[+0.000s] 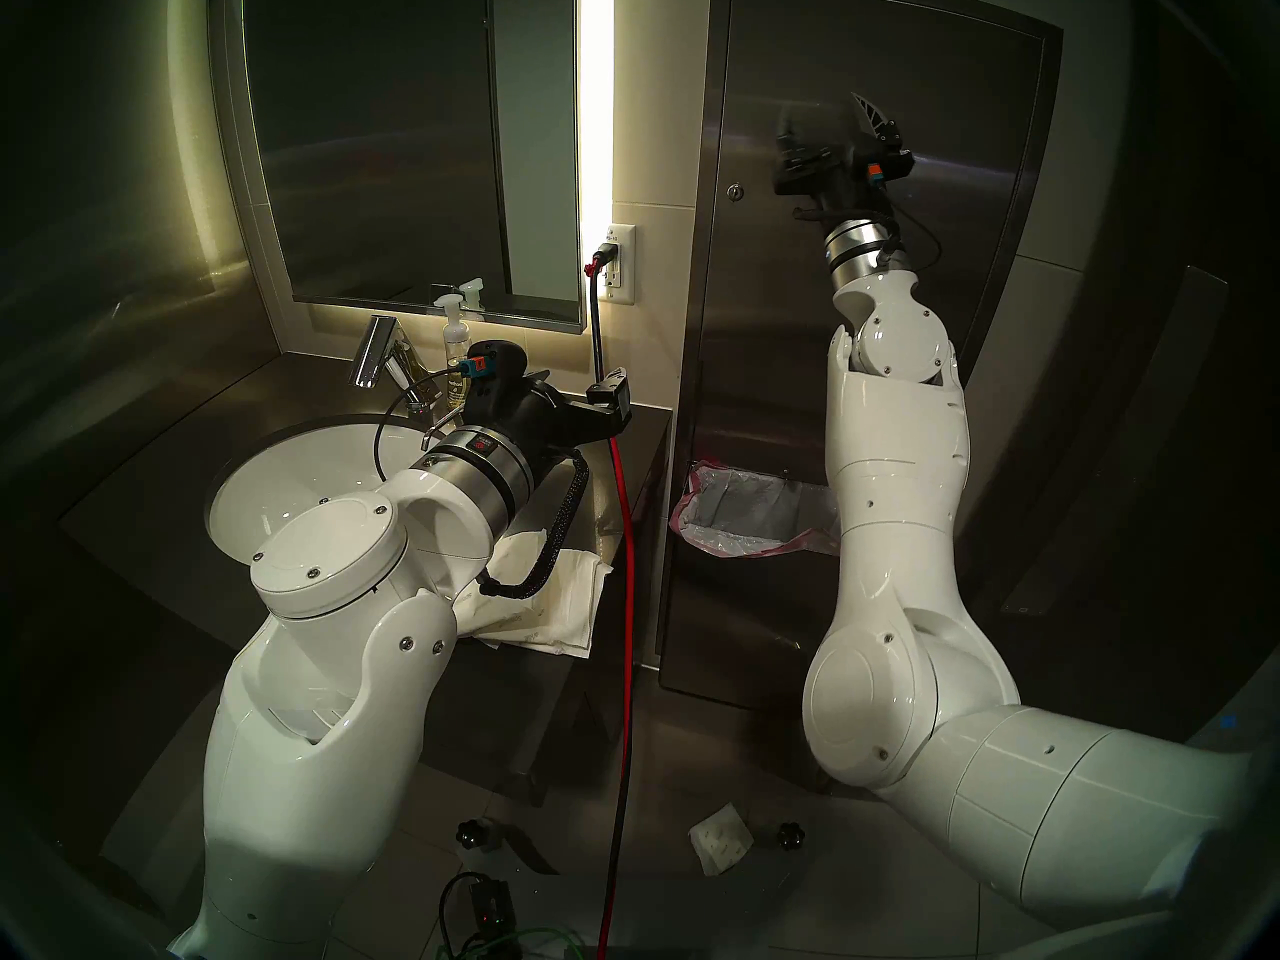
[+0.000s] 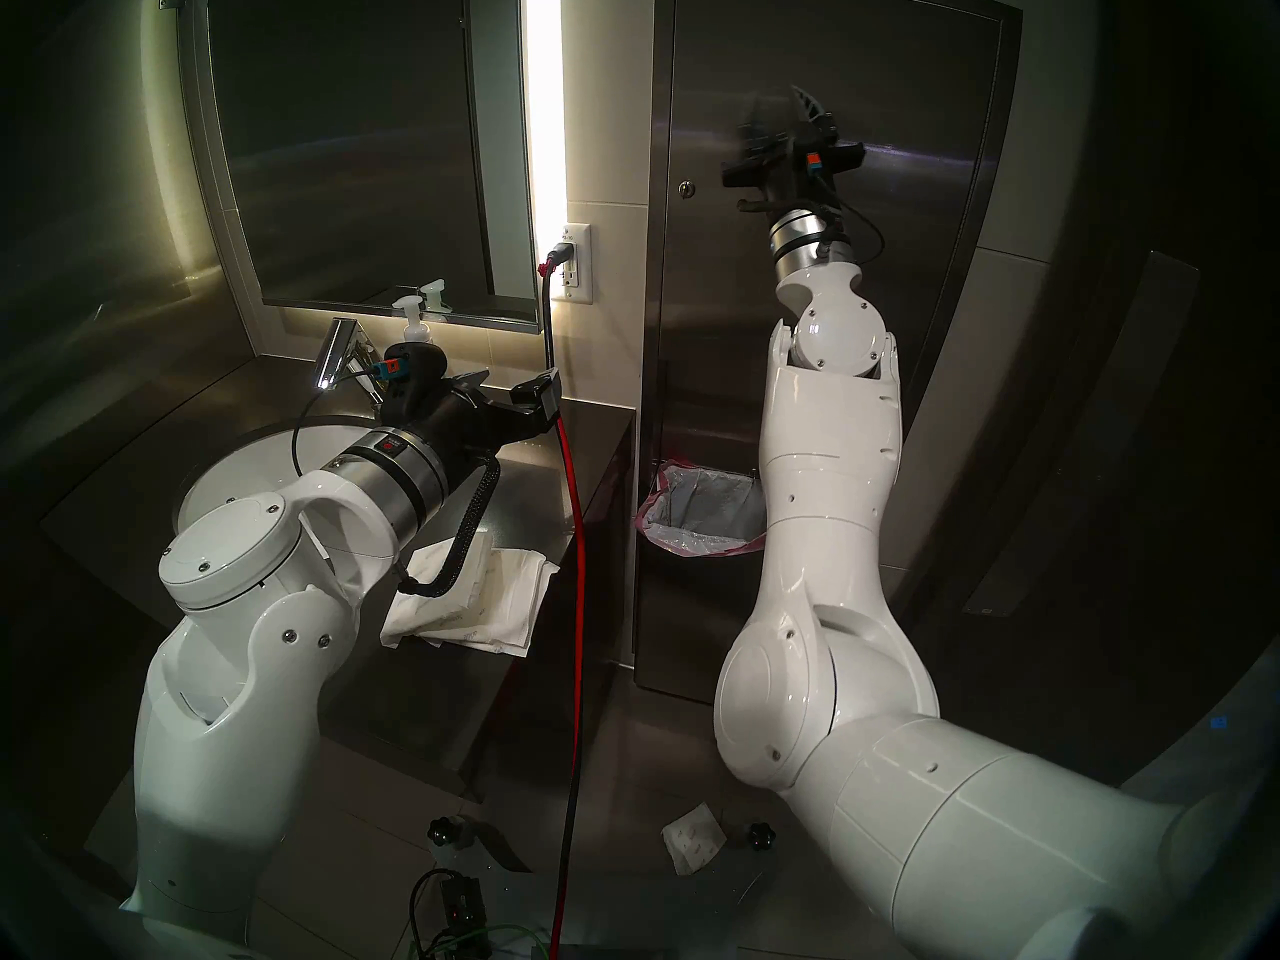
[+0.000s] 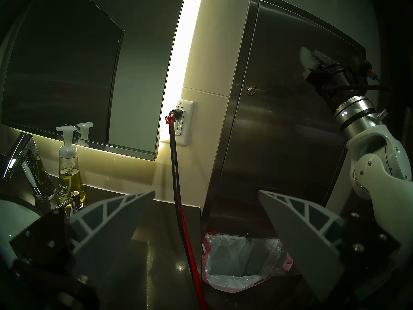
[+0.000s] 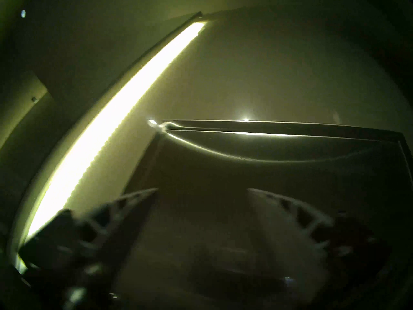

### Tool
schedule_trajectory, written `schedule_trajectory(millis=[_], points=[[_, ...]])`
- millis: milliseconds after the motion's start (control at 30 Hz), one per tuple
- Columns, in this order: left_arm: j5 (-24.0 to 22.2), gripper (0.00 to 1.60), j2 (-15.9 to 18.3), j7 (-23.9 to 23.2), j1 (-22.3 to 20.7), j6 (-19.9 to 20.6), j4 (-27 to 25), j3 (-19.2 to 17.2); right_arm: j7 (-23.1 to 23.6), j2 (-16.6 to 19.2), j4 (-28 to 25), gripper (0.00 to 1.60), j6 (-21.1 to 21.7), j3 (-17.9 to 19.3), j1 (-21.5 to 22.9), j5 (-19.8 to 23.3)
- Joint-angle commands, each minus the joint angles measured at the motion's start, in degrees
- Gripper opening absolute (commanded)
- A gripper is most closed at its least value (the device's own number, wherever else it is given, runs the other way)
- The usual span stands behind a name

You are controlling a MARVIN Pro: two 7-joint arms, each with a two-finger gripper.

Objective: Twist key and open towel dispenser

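**Both jaws apart, key alone in its lock**

Now, going from the left of the head view: the mirror [image 1: 388, 141] fills the upper left, with the white sink [image 1: 291, 480] and chrome faucet [image 1: 377, 352] below it and a soap bottle [image 1: 457, 356] just beside the faucet. My left gripper [image 3: 206, 196] hangs level over the counter in the middle left of the frame; in its wrist view the two fingers [image 3: 116, 215] stand wide apart at the bottom corners, with nothing between them. White folded towels [image 1: 547, 605] lie on the counter edge under my left forearm. A bright light strip [image 1: 596, 93] runs down the wall, and below it a red and black cable [image 1: 623, 522] is plugged into the white outlet [image 1: 618, 264] and drops to the floor.

Right of centre stands the towel dispenser [image 1: 900, 397], its big steel door flush in its frame, shut. The key [image 1: 735, 192] sits in the round lock at the door's left edge, high up in the frame, and nothing touches it. The pink-rimmed bin [image 1: 748, 515] opens at the cabinet's lower part.

My right gripper [image 4: 202, 189] is raised in the upper right, in front of the door panel, to the right of the key and well apart from it. Its wrist view is blurred, but the fingers show spread, empty, tilted up at the door's top edge.

A crumpled paper [image 1: 720, 837] lies on the floor at the bottom centre.
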Motion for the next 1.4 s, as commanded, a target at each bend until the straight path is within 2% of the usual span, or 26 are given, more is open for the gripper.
schedule_trajectory(millis=[0,233,467,567,667,700,733,967,1200,1333,1367], points=[[0.07,1.60,-0.09,0.05,-0.28,-0.03,-0.54,0.11,3.36,-2.52,-6.60,1.60,-0.25,-2.10,-7.00,0.52],[0.09,1.60,-0.12,0.09,-0.28,0.01,-0.57,0.12,1.92,-4.79,-8.62,1.60,0.98,-0.87,-10.20,1.37],[0.10,1.60,-0.13,0.09,-0.28,0.02,-0.57,0.12,-1.38,-5.96,-4.62,1.60,-4.13,0.22,-11.08,2.11],[0.11,1.60,-0.13,0.10,-0.28,0.03,-0.57,0.13,-1.29,-5.88,-3.15,1.55,-6.60,0.00,-10.95,2.75],[0.11,1.60,-0.14,0.09,-0.28,0.03,-0.57,0.12,-2.01,-6.44,-2.75,1.59,-7.21,-0.10,-10.91,2.51],[0.11,1.60,-0.14,0.09,-0.28,0.03,-0.57,0.12,-2.07,-6.54,-2.65,1.58,-7.37,-0.23,-10.78,2.44],[0.11,1.60,-0.13,0.09,-0.28,0.02,-0.57,0.12,-2.05,-6.65,-2.61,1.47,-7.45,-0.32,-10.69,2.53],[0.11,1.60,-0.14,0.08,-0.28,0.02,-0.57,0.12,-4.09,-7.24,-0.61,1.30,-7.90,-0.27,-9.18,1.94],[0.11,1.60,-0.14,0.07,-0.28,0.02,-0.57,0.12,-6.34,-6.44,3.21,1.26,-7.41,0.33,-6.30,0.57],[0.11,1.60,-0.14,0.07,-0.28,0.02,-0.56,0.12,-6.88,-6.08,4.78,1.37,-7.84,0.19,-5.51,-0.24],[0.11,1.60,-0.14,0.07,-0.28,0.01,-0.56,0.12,-7.46,-5.99,5.85,1.45,-7.79,0.12,-4.71,-0.88]])
